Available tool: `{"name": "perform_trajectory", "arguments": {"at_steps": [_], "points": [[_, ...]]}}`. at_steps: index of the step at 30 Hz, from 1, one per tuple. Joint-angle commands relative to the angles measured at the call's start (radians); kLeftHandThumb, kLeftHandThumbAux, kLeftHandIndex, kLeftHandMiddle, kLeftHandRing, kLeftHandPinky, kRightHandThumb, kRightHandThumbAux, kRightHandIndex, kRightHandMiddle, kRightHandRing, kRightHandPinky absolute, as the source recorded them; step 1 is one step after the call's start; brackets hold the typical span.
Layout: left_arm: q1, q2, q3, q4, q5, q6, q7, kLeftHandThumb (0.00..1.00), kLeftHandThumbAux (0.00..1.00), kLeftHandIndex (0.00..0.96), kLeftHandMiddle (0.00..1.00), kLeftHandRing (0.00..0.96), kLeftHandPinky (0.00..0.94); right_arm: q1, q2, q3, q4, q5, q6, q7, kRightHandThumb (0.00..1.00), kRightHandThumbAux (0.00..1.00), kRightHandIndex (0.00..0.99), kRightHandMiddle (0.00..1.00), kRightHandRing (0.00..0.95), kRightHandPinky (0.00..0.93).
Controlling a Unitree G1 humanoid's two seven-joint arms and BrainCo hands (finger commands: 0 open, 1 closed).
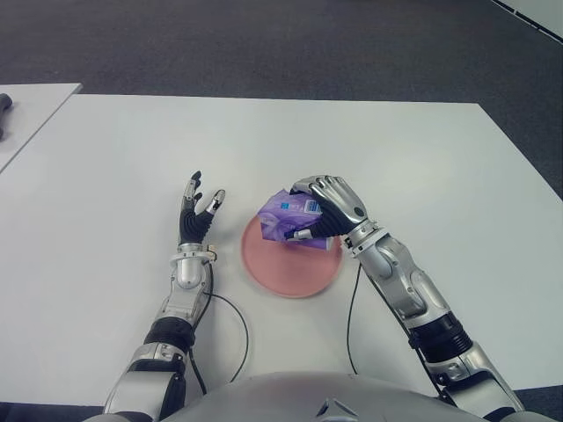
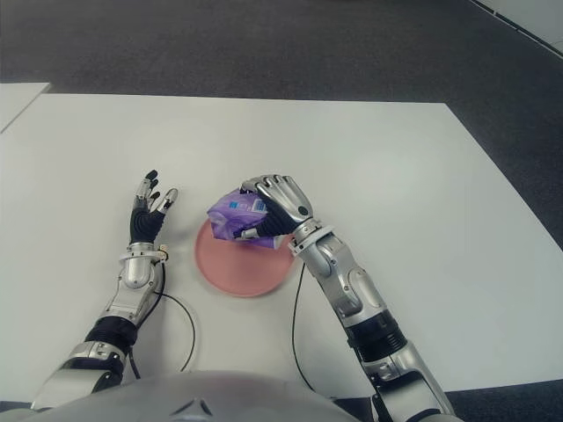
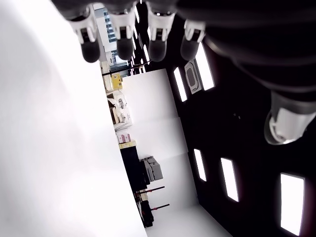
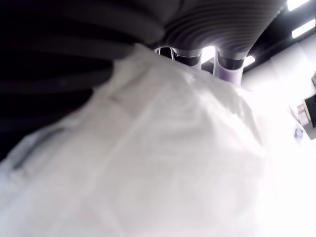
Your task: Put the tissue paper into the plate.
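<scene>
The right hand had its metal fingers curled down over the soft purple plastic pack of tissue paper, gripping it from above and from the pack's three o'clock side. Its own wrist view was filled with the pale crinkled wrapper pressed against the palm, which fitted a firm hold. The pack stuck out from under the fingers toward nine o'clock, with a small blue-and-white label showing on top.

Just beneath and toward six o'clock of the hand lay the round, flat pink plate on the white tabletop. The pack hung over the plate's far rim, about twelve o'clock on the dish, partly over it and partly past its edge. I could not tell whether its underside touched the plate or was just above it.

As I judged it, the task was most of the way through: the pack was picked up and brought to the plate, yet not set down or released. What was left seemed to be bringing it a little toward the plate's middle, lowering it and letting go.

The left hand showed well to the plate's nine o'clock, fingers straight, spread and empty.
</scene>
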Motion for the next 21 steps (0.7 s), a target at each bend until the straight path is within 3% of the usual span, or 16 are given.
{"name": "perform_trajectory", "arguments": {"at_steps": [1,6,12,14,17,21], "points": [[0.015,0.001,-0.001,0.007,0.002,0.016,-0.006,0.000,0.413,0.000,0.000,0.000,0.000,0.013,-0.012,-0.006,0.010,0.020,0.000,0.027,0.857,0.676,0.401,0.539,0.852,0.840],[0.015,0.001,0.000,0.007,-0.005,0.012,-0.015,0.000,0.408,0.000,0.000,0.000,0.000,0.017,-0.021,-0.002,-0.009,0.046,0.046,0.125,0.855,0.677,0.399,0.536,0.837,0.815],[0.016,-0.002,0.001,0.005,-0.014,0.011,-0.024,0.000,0.414,0.000,0.000,0.000,0.000,0.036,-0.054,0.016,-0.002,0.040,0.077,0.231,0.844,0.677,0.399,0.552,0.711,0.651],[0.016,-0.003,0.001,0.004,-0.015,0.012,-0.024,0.000,0.417,0.000,0.000,0.000,0.000,0.039,-0.078,0.032,0.010,0.019,0.075,0.263,0.752,0.698,0.407,0.434,0.482,0.453],[0.016,-0.006,0.001,0.003,-0.018,0.013,-0.025,0.000,0.421,0.000,0.000,0.000,0.000,0.021,-0.117,0.065,0.015,-0.026,0.079,0.339,0.488,0.581,0.226,0.231,0.224,0.221],[0.018,-0.006,0.001,-0.002,-0.014,0.016,-0.020,0.000,0.429,0.000,0.000,0.000,0.000,0.002,-0.144,0.088,0.006,-0.055,0.086,0.400,0.311,0.494,0.063,0.060,0.058,0.057]]}}
